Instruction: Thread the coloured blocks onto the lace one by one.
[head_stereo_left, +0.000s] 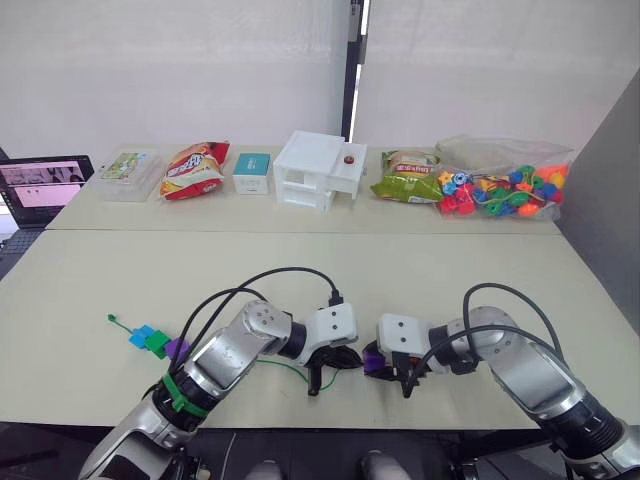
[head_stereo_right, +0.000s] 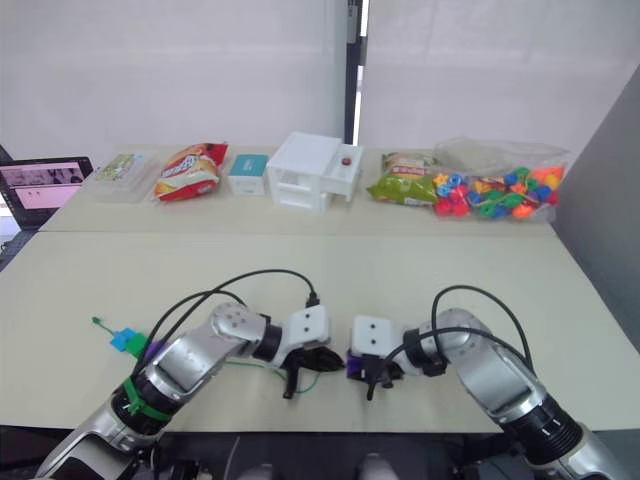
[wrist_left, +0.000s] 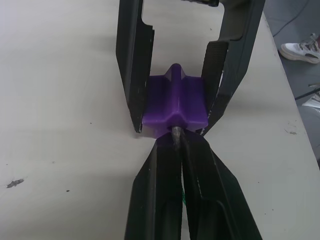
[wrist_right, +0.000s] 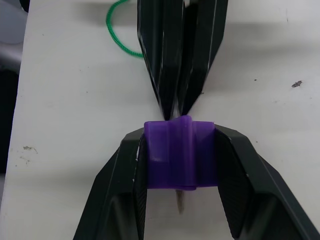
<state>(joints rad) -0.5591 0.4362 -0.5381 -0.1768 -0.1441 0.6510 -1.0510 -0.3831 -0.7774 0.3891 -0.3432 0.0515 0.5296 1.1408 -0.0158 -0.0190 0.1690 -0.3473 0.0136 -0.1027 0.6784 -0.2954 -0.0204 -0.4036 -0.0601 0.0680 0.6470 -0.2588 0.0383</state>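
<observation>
Right gripper (wrist_right: 180, 150) pinches purple block (wrist_right: 180, 152); left gripper (wrist_left: 177, 145) clamps lace (wrist_right: 120, 35) grey tip (wrist_left: 176, 136), tip inside block's hole.

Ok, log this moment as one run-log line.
left gripper: shut on lace tip | right gripper: shut on purple block | tip entering block's hole, poking out the far side | blue, green, purple blocks already on lace

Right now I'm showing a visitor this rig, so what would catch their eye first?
At the table's near edge, the right gripper clamps a purple block while the left gripper pushes the lace's grey tip into it. Blue, green and purple blocks sit on the lace to the left. At the far right, a clear bag of bright beads.
</observation>
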